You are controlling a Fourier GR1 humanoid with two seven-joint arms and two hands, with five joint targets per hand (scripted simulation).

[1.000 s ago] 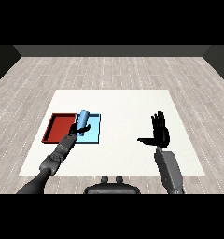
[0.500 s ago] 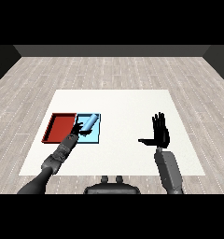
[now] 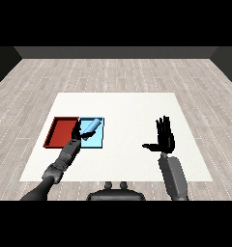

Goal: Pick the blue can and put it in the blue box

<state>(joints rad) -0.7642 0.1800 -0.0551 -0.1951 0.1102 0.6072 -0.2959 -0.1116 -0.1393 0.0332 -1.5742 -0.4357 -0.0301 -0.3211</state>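
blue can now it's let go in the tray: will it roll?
Probably a little. The blue can is round and smooth and lies tilted, nearly on its side, over the light blue tray, so it may roll. The tray's raised rim should likely stop it. The left robot hand is at its lower end.

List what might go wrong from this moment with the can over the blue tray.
The blue can lies tilted by the left hand, so it may roll. The hand sits at the blue tray's edge next to the red tray; the can might spill over that way.
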